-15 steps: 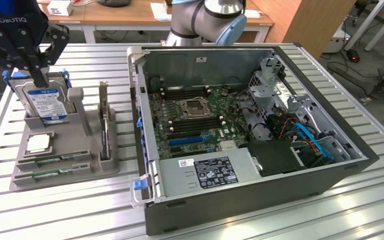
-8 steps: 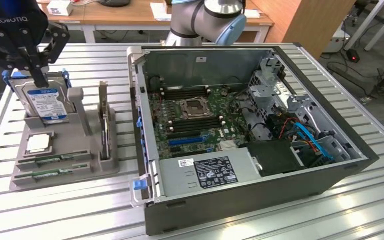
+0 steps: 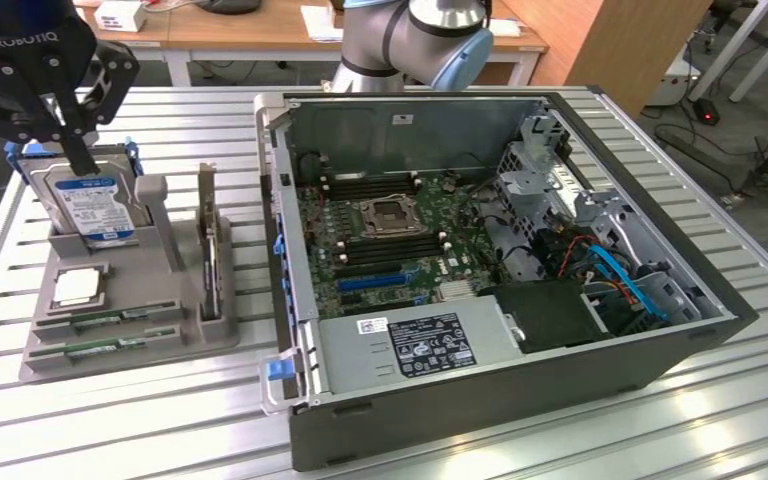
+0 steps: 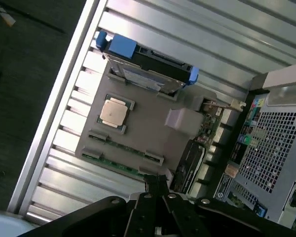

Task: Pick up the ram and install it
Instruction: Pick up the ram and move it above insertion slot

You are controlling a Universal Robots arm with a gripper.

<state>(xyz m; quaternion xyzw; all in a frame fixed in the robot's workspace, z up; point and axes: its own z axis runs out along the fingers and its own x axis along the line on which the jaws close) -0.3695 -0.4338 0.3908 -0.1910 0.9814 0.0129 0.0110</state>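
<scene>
Gripper (image 3: 84,165), pinched shut and empty, hangs above the hard drive (image 3: 95,210); the ram (image 3: 107,320) lies toward 6 o'clock in the exterior view, probably best approached squarely, fingers spanning its thin faces

We see the ram (image 3: 124,317) green, its holder (image 3: 144,290) grey, the hard drive (image 3: 91,205) silver with blue, the end effector (image 3: 84,160) black, the counter (image 3: 117,415) ribbed silver.

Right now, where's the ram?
In the exterior view, the ram stands on edge in the camera-side slots of the grey holder on that view's left, just below the CPU and left of the open PC case.
</scene>
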